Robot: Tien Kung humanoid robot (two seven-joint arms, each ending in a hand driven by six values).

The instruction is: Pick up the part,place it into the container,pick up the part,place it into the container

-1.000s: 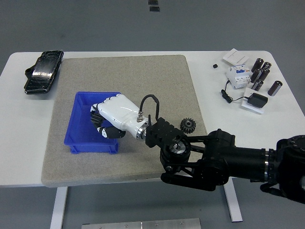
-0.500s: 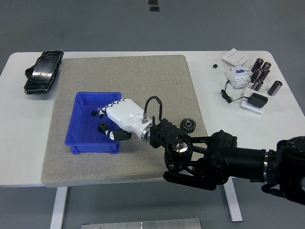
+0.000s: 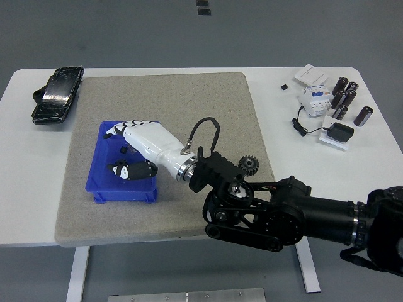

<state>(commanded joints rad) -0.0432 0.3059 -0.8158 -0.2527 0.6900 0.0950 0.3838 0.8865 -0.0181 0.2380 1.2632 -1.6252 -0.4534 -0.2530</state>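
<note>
Right hand (image 3: 135,141) hangs over the blue bin (image 3: 101,185) with fingers spread, holding nothing. One gear (image 3: 249,165) lies on the mat (image 3: 189,100), right of the bin, beside the wrist.

Right arm (image 3: 302,217) enters from lower right of frame, reaching toward centre left. White right hand (image 3: 140,141) at left centre, palm down, fingers (image 3: 119,129) extended and spread, thumb tucked under. Left arm out of frame.
</note>
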